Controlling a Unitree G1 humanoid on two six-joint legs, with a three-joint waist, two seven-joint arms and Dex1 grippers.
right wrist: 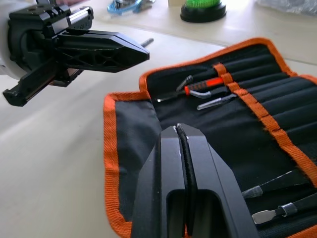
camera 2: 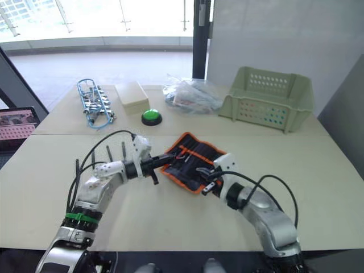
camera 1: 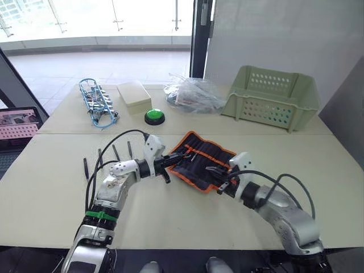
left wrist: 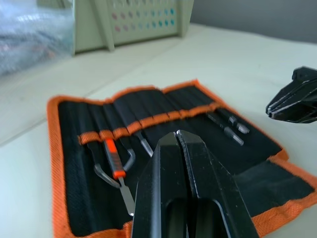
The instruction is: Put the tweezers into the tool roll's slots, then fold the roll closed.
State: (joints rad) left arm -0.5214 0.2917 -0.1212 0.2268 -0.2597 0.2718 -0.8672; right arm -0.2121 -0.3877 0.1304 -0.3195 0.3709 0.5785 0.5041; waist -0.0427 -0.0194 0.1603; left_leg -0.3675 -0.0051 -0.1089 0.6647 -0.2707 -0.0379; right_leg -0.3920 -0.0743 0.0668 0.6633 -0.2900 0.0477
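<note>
The tool roll (camera 1: 200, 159) lies unrolled on the table, black with orange edging. A red-handled tool (left wrist: 112, 157) and a few thin metal tools sit in its slots (left wrist: 163, 106). Several black tweezers (camera 1: 115, 152) lie loose on the table to the left of the roll, behind my left arm. My left gripper (camera 1: 169, 164) hangs at the roll's left edge, shut with nothing visible between its fingers (left wrist: 190, 163). At the roll's near right edge is my right gripper (camera 1: 218, 174), shut and empty, with its fingers (right wrist: 198, 168) over the fabric.
At the back stand a green perforated basket (camera 1: 272, 96), a clear plastic bag (camera 1: 193, 94), a green button (camera 1: 154, 116), a beige box (camera 1: 133, 94) and a blue wire bundle (camera 1: 96, 103). A screen (camera 1: 20, 124) sits off the table's left edge.
</note>
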